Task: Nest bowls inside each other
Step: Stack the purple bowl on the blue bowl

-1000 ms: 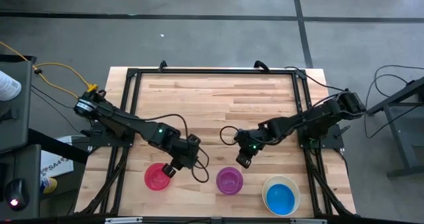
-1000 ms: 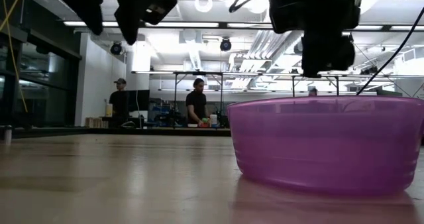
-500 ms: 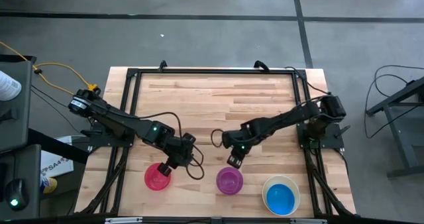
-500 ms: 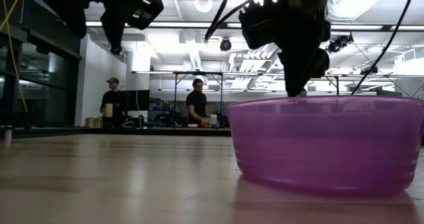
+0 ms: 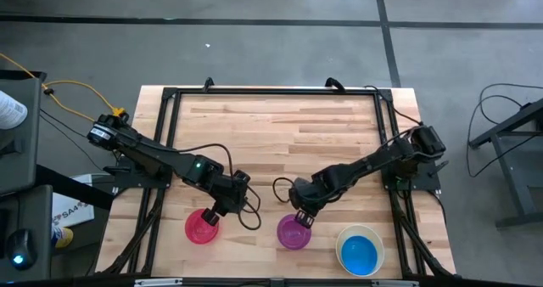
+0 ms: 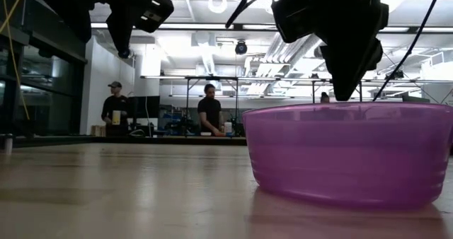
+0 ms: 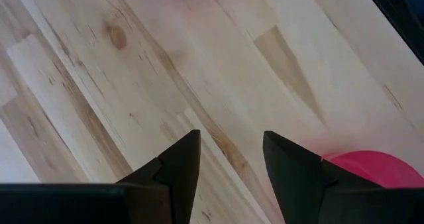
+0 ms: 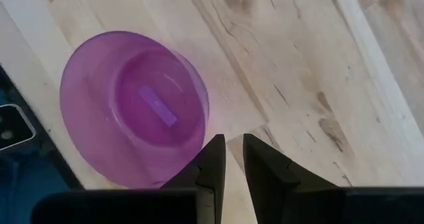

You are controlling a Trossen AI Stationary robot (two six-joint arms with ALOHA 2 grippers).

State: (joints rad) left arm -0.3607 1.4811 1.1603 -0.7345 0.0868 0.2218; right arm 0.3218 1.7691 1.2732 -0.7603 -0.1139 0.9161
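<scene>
Purple bowl (image 8: pixel 132 108) just beside right claw (image 8: pixel 233 159), tips narrowly apart, empty

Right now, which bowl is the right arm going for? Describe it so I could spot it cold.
Look along the near edge of the wooden table, where three bowls sit in a row. It is the middle one, the purple bowl, under the right gripper. The pink bowl lies to its left, the blue bowl to its right.

Grey floor (image 5: pixel 254 41), ceiling lights (image 6: pixel 217 2), two people (image 6: pixel 211 110) behind
</scene>
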